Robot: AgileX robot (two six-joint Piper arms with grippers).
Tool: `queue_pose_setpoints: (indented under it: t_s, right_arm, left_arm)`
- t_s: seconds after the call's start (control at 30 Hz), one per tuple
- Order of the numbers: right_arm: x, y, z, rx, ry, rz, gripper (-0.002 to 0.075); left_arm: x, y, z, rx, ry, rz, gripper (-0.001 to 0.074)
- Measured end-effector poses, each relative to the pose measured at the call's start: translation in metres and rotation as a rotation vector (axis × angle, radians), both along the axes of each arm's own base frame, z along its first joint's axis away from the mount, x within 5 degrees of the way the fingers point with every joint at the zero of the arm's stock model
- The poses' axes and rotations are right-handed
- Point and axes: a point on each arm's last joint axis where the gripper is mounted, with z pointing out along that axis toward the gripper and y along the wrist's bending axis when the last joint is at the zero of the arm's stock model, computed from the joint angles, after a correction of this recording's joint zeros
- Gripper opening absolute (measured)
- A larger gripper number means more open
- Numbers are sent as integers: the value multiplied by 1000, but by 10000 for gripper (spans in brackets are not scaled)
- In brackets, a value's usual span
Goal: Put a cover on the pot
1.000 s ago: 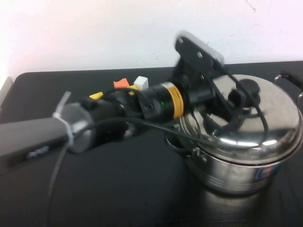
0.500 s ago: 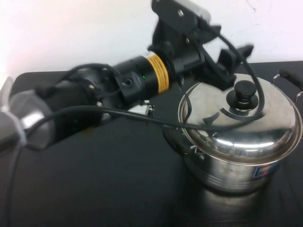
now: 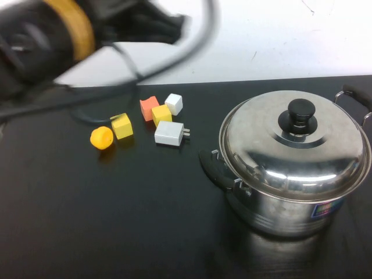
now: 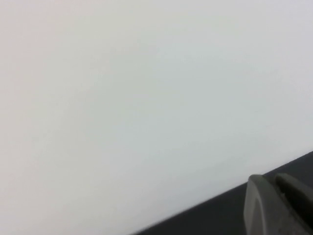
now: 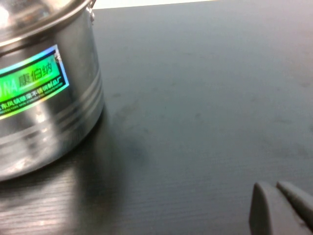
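Observation:
The steel pot [image 3: 290,216] stands at the table's right with its domed lid [image 3: 290,154] seated on its rim and the black knob [image 3: 300,111] on top. Its wall with the shiny sticker [image 5: 29,84] also shows in the right wrist view. My left gripper [image 3: 170,24] is a blur high at the back left, far from the pot, and empty. In the left wrist view its fingertips [image 4: 259,196] lie together against the white wall. My right gripper [image 5: 277,197] is shut and empty, low over the table beside the pot.
On the black table [image 3: 116,221], left of the pot, lie an orange ball [image 3: 102,138], a yellow cube [image 3: 122,125], a red-orange cube [image 3: 149,107], another yellow cube [image 3: 161,114], a white cube [image 3: 174,103] and a white plug adapter [image 3: 169,133].
My left gripper moved away from the lid's knob, rose and drew back to the upper left. The lid stays on the pot. The small blocks are uncovered.

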Motion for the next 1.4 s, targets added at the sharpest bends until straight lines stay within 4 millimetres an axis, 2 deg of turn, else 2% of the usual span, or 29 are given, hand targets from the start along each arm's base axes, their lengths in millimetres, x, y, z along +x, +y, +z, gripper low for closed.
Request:
queue_pose_setpoints:
  t_s: [0.23, 0.4, 0.57, 0.87, 1.03, 1.2, 1.4]
  right_arm:
    - [0, 0, 0, 0, 0, 0, -2]
    - [0, 0, 0, 0, 0, 0, -2]
    - [0, 0, 0, 0, 0, 0, -2]
    - [0, 0, 0, 0, 0, 0, -2]
    - [0, 0, 0, 0, 0, -1, -2]
    - [0, 0, 0, 0, 0, -2, -2]
    - [0, 0, 0, 0, 0, -2, -2]
  left_arm:
    - [-36, 44, 1, -6, 82, 168, 0]
    - [-57, 63, 8, -66, 103, 208, 0]
    - [-61, 68, 9, -86, 115, 220, -1]
    - [-55, 61, 1, -91, 175, 215, -1]
    - [-79, 69, -5, -82, 167, 103, -1]
    - [-112, 89, -33, -170, 49, -8, -1]
    - [-153, 121, -91, -257, 10, 55, -1]
